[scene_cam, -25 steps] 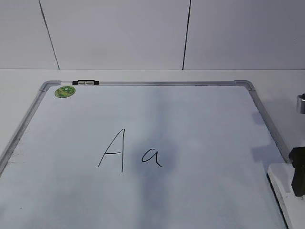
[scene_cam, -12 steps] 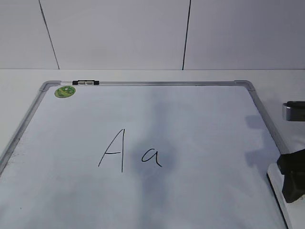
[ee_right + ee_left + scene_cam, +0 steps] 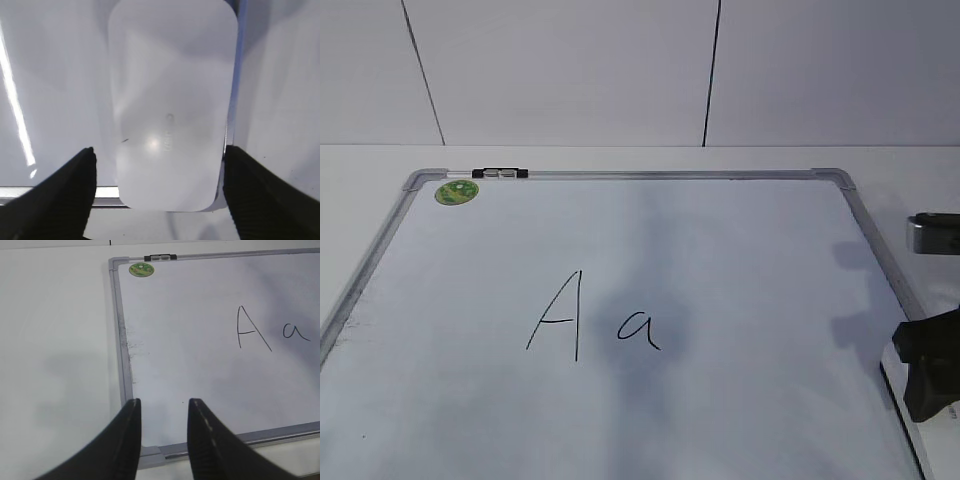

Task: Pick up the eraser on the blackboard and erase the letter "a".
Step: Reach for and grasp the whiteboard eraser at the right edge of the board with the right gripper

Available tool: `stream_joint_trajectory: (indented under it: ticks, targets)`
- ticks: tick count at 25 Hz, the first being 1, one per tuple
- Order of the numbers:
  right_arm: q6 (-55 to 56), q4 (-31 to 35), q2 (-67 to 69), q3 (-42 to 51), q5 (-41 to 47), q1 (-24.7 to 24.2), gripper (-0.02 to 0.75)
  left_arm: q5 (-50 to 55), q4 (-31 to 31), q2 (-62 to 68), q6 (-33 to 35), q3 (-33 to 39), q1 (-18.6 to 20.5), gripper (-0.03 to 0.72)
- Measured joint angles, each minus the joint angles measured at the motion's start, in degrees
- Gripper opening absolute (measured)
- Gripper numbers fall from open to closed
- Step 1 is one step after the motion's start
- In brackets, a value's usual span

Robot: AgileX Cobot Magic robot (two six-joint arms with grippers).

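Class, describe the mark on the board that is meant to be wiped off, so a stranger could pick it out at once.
Start with the big white blackboard in its silver-grey frame, lying flat on the table. Near its middle stand two black handwritten letters side by side. The target is the letter "a" on the right, lowercase, rounded and about half the height of the pointed capital "A" beside it.

one board, one eraser, two letters: capital "A" and small "a"; one sticker, one clip, two grippers.

Blackboard: handwritten capital "A", small letter "a" beside it. Eraser lettering unreadable.
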Motion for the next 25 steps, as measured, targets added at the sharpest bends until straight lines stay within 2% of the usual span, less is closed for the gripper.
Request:
stream_joint_trajectory:
  ticks: [25]
  targets:
    - [0.8,-0.6,3.5,0.0,-1.4,0.0,0.622,0.0,-0.1,0.0,0.0,0.0,-0.4,0.239]
